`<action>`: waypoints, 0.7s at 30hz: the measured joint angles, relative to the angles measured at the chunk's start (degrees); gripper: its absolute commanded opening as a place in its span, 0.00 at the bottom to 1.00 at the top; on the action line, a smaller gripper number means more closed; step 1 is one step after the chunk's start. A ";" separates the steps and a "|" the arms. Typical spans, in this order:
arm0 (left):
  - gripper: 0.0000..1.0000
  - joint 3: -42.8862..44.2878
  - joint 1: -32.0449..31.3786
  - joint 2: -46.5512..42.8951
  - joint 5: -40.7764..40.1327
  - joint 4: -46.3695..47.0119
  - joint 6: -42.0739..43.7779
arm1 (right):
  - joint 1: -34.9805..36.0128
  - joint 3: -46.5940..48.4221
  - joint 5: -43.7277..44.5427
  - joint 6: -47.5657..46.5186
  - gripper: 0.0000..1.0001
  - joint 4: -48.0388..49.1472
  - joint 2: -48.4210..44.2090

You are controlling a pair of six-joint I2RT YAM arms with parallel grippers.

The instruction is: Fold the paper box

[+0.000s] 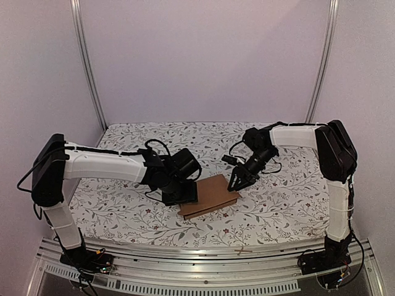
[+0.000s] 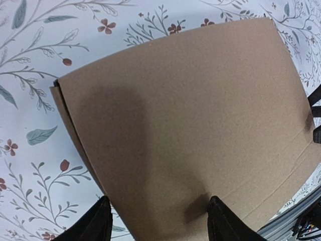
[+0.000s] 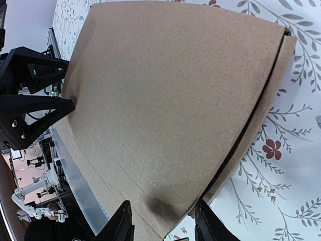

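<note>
The paper box (image 1: 213, 192) is a thin, flat brown cardboard box lying on the floral cloth near the table's front middle. Its top panel bows up a little, and a dark gap shows along one side edge in the right wrist view (image 3: 165, 90). My left gripper (image 1: 183, 192) hovers over the box's left end, jaws wide open above the top panel (image 2: 190, 110); one fingertip (image 2: 220, 216) is close to or touching the cardboard. My right gripper (image 1: 237, 180) stands open over the box's front right corner, one fingertip (image 3: 208, 221) by the edge gap.
A floral cloth (image 1: 284, 197) covers the table. An aluminium rail (image 1: 185, 254) runs along the near edge, close to the box's front side. White walls and two upright metal posts (image 1: 89, 68) close the back. Each wrist view shows the other gripper at the box's opposite end.
</note>
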 measured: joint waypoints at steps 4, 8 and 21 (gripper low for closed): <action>0.66 -0.02 -0.72 -0.15 -0.04 -1.03 -0.37 | 0.00 0.00 1.57 0.07 0.44 0.22 0.00; 0.68 -0.11 -1.07 -0.57 -0.04 -1.99 -0.83 | -0.02 0.00 2.97 0.09 0.46 0.26 0.00; 0.69 -4.92 -2.86 -4.57 1.36 -1.27 -4.26 | 0.00 -0.48 0.31 0.09 0.48 0.13 0.00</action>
